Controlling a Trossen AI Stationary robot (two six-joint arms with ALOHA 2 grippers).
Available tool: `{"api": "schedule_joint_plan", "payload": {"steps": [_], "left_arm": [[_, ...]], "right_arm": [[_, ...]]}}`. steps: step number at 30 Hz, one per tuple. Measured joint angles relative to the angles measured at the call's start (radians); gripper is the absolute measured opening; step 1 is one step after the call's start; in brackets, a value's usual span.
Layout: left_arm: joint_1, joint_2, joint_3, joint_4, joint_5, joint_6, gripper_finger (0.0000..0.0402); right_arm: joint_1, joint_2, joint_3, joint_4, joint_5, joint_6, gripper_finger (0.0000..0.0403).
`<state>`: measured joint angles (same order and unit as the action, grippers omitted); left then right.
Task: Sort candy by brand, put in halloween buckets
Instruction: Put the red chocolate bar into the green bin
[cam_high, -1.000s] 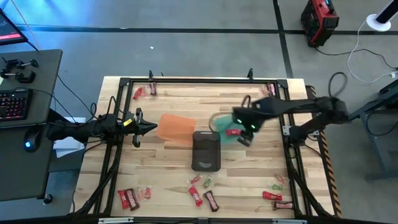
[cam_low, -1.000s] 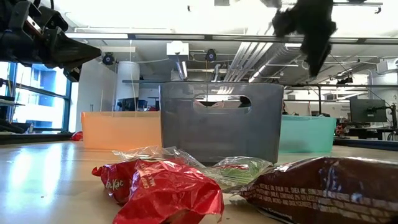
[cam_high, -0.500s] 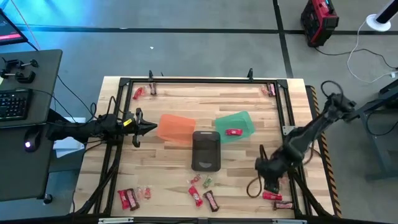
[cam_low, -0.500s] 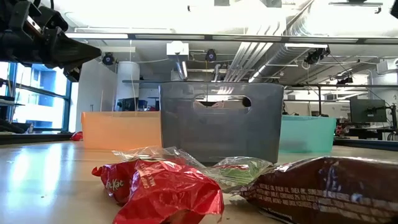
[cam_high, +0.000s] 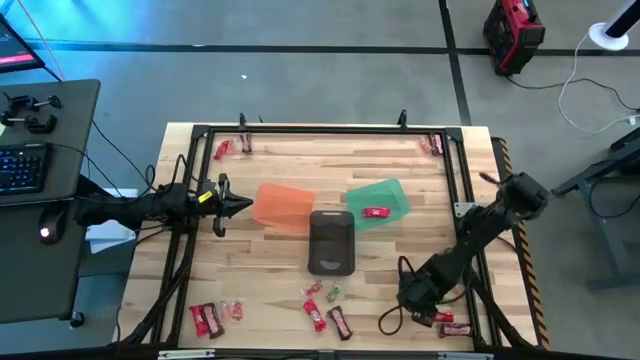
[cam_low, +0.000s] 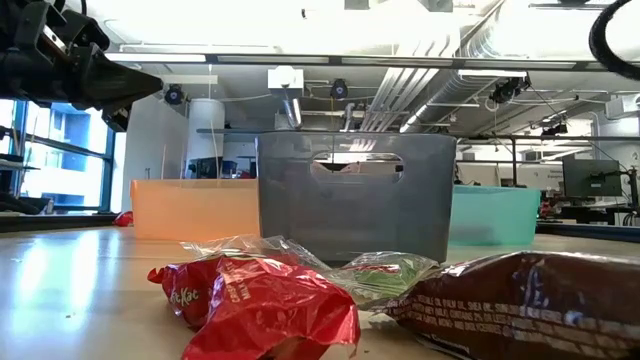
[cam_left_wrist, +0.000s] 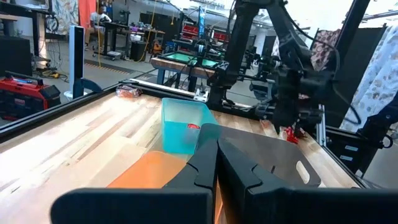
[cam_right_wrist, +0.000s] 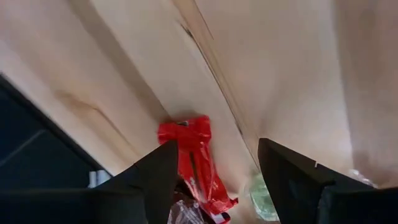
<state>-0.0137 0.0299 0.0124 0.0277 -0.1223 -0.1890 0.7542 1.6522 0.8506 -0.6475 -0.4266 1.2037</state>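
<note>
My right gripper (cam_high: 418, 300) hangs open, pointing down over candy near the table's near right corner. In the right wrist view its fingers (cam_right_wrist: 214, 171) stand either side of a red wrapper (cam_right_wrist: 196, 155) lying on the wood, with a green piece (cam_right_wrist: 261, 198) beside it; they touch nothing. My left gripper (cam_high: 236, 205) waits shut, level, at the left by the orange bucket (cam_high: 280, 205). The green bucket (cam_high: 385, 195) holds one red candy (cam_high: 375, 212). The dark grey bucket (cam_high: 331, 240) stands in the middle.
More candy lies along the near edge: red and brown bars (cam_high: 207, 320) at the left, mixed pieces (cam_high: 325, 305) in the middle, red ones (cam_high: 452, 327) at the right. Some also lies at the far corners (cam_high: 225, 148). A black frame (cam_high: 190, 240) rims the table.
My right gripper has left the place above the green bucket, swung toward the table's near right corner, sunk toward the wood and tipped steeply down, staying open. The red candy stays in the green bucket.
</note>
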Motion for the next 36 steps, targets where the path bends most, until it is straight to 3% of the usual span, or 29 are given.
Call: {"api": "schedule_joint_plan", "payload": {"steps": [10,13,17,19,22,27,31,36], "left_arm": [[0.0,0.0,0.0,0.0,0.0,0.0,0.0001],[0.0,0.0,0.0,0.0,0.0,0.0,0.0001],[0.0,0.0,0.0,0.0,0.0,0.0,0.0001],[0.0,0.0,0.0,0.0,0.0,0.0,0.0001],[0.0,0.0,0.0,0.0,0.0,0.0,0.0001],[0.0,0.0,0.0,0.0,0.0,0.0,0.0001],[0.0,0.0,0.0,0.0,0.0,0.0,0.0001],[0.0,0.0,0.0,0.0,0.0,0.0,0.0001]], "right_arm": [[0.012,0.063,0.04,0.011,-0.028,-0.004,0.0198],[0.012,0.063,0.04,0.0,-0.034,0.001,0.0151],[0.013,0.05,0.04,0.001,-0.068,-0.008,0.0037],[0.01,0.022,0.054,-0.015,-0.073,-0.037,0.0013],[-0.024,-0.041,0.116,-0.106,-0.065,-0.092,0.0015],[-0.13,-0.142,0.264,-0.316,0.106,-0.238,0.0005],[-0.207,-0.16,0.315,-0.361,0.21,-0.29,0.0004],[-0.161,-0.149,0.26,-0.309,0.144,-0.225,0.0044]]}}
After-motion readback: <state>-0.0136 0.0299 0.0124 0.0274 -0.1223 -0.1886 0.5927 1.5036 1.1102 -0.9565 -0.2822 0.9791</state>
